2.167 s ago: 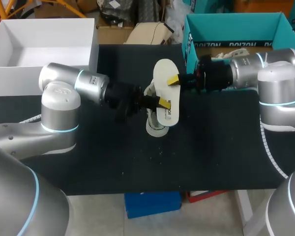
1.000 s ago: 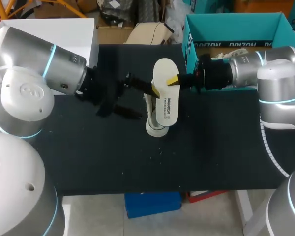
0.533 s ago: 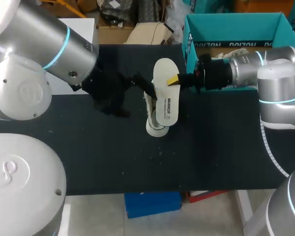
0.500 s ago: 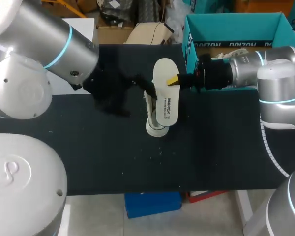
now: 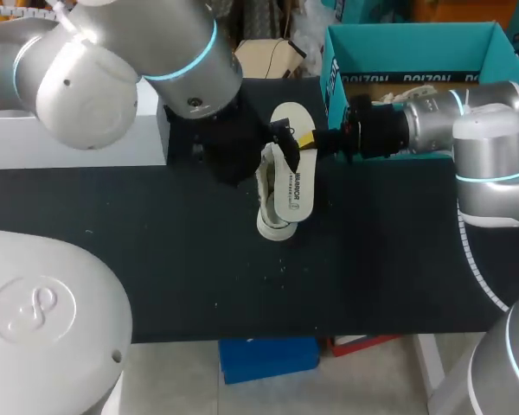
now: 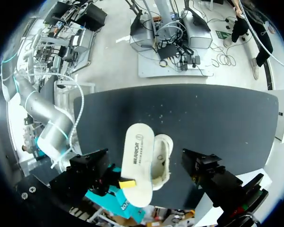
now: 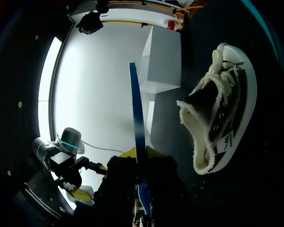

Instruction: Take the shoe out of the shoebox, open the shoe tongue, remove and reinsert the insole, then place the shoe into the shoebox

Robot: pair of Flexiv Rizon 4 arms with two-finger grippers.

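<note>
A cream insole (image 5: pixel 291 173) hangs over the black table, with my right gripper (image 5: pixel 310 140) shut on its edge. In the right wrist view the insole (image 7: pixel 136 118) shows edge-on between the yellow tips. Under it the sneaker (image 5: pixel 272 226) stands upright with white laces and a fleecy opening (image 7: pixel 213 127). My left gripper (image 6: pixel 144 161) hovers above the insole (image 6: pixel 138 156) and the sneaker (image 6: pixel 163 158), open wide, its black fingers (image 6: pixel 90 170) apart on either side and touching neither. The teal shoebox (image 5: pixel 415 39) stands at the back right.
A white box (image 5: pixel 69 138) sits at the back left, largely hidden by my left arm (image 5: pixel 138 69). My right arm (image 5: pixel 467 130) lies in front of the teal shoebox. The black mat (image 5: pixel 242 285) runs to the front edge.
My left arm has swung up and to the right, carrying its open gripper from beside the shoe to above it. The right gripper, the insole and the shoe have not moved.
</note>
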